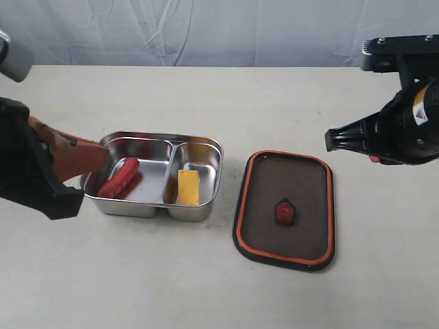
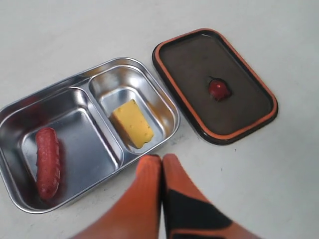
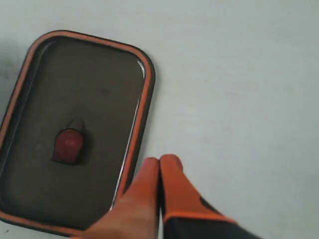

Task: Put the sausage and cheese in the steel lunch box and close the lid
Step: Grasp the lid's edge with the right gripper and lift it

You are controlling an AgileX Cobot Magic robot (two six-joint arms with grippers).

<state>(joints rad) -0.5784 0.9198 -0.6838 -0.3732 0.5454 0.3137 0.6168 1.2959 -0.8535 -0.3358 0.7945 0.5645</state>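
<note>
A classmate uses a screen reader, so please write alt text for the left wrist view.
A steel lunch box holds a sausage in its larger compartment and cheese in the smaller one. The orange-rimmed lid lies beside it, apart, not yet on. The shut left gripper shows close to the box's rim.

the exterior camera looks down over the whole desk (image 1: 171,288) from some way off. both wrist cameras look steeply down from nearer; all three share the lid (image 1: 302,185).
</note>
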